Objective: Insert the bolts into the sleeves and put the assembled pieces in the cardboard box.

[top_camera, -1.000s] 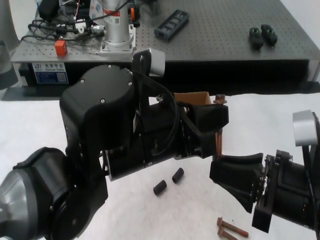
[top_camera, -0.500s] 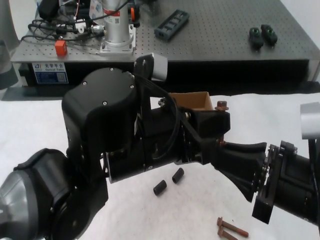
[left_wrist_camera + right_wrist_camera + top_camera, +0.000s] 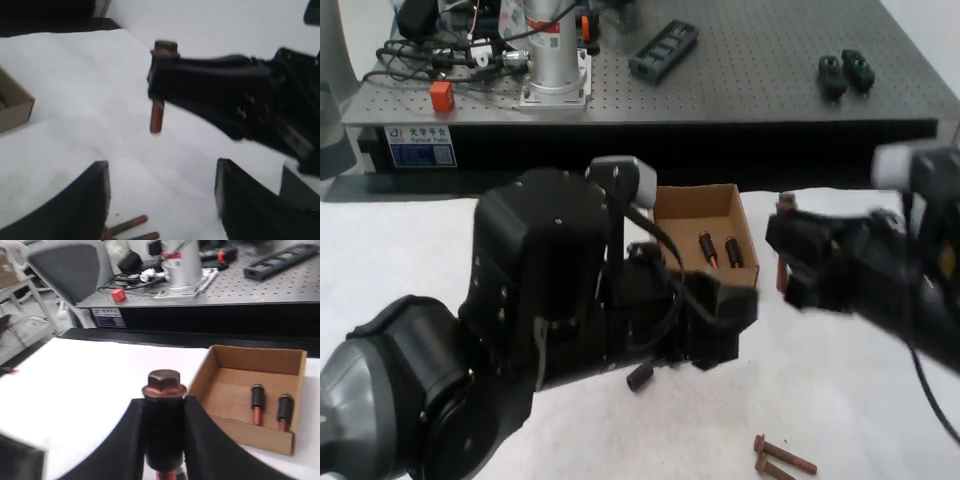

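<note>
- While the right gripper (image 3: 788, 255) pinches a black sleeve (image 3: 164, 432), a copper bolt (image 3: 164, 383) stands upright through it, with the head above the fingers and the tip below.
- That assembled piece hangs over the white cloth (image 3: 860, 400), just beside the cardboard box (image 3: 697, 198), not in it.
- Two finished pieces (image 3: 708, 246) lie side by side inside the box.
- The left gripper (image 3: 160, 202) hangs low over the cloth, its fingers spread wide with nothing between them.
- One loose sleeve (image 3: 639, 377) lies by the left arm, and two bare bolts (image 3: 782, 458) lie together nearer the camera.
- A blue-and-white label (image 3: 419, 145) sits below the edge of the perforated bench (image 3: 770, 70); its print is too small to read.
- A second ago both grippers met at the bolt. Since then the right one has lifted away with it, and the left has dropped, uncovering the box.
</note>
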Robot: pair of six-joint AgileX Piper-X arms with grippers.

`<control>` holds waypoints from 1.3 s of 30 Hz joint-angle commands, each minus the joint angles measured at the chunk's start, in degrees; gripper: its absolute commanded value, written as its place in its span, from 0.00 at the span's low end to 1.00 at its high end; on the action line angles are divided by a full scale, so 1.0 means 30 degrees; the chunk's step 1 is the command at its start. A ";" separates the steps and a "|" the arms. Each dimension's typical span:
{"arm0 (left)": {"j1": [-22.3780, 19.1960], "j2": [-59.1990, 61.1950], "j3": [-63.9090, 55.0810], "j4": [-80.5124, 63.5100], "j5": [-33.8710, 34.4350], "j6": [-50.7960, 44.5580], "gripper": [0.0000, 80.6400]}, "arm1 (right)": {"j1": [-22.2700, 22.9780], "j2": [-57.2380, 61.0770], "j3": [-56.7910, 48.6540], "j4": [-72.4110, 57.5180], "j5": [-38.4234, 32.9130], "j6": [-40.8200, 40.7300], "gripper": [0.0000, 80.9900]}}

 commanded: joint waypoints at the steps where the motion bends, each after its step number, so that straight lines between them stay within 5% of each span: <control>1: 0.0086 -0.0119 -0.0090 0.1304 -0.1120 0.0514 0.55 | -0.0884 0.4635 -0.3588 0.1884 0.0950 -0.1936 0.03; 11: 0.0086 -0.0119 -0.0090 0.7111 -0.4275 0.2203 0.55 | -0.0910 1.6803 -1.6194 1.0532 0.3324 -0.4184 0.03; 18: 0.0086 -0.0119 -0.0090 0.8211 -0.4625 0.2469 0.55 | -0.0910 2.0509 -2.1236 1.5592 0.4088 -0.4215 0.01; 25: 0.0086 -0.0119 -0.0090 0.8211 -0.4625 0.2469 0.55 | -0.0941 2.0212 -2.1507 1.5508 0.3356 -0.4995 0.54; 33: 0.0086 -0.0119 -0.0090 0.8211 -0.4625 0.2469 0.55 | -0.0941 1.4584 -1.9648 1.5760 0.0648 -0.5460 0.38; 39: 0.0086 -0.0119 -0.0090 0.8211 -0.4625 0.2469 0.55 | -0.0441 0.9517 -1.3213 1.7730 0.0410 -0.6888 0.35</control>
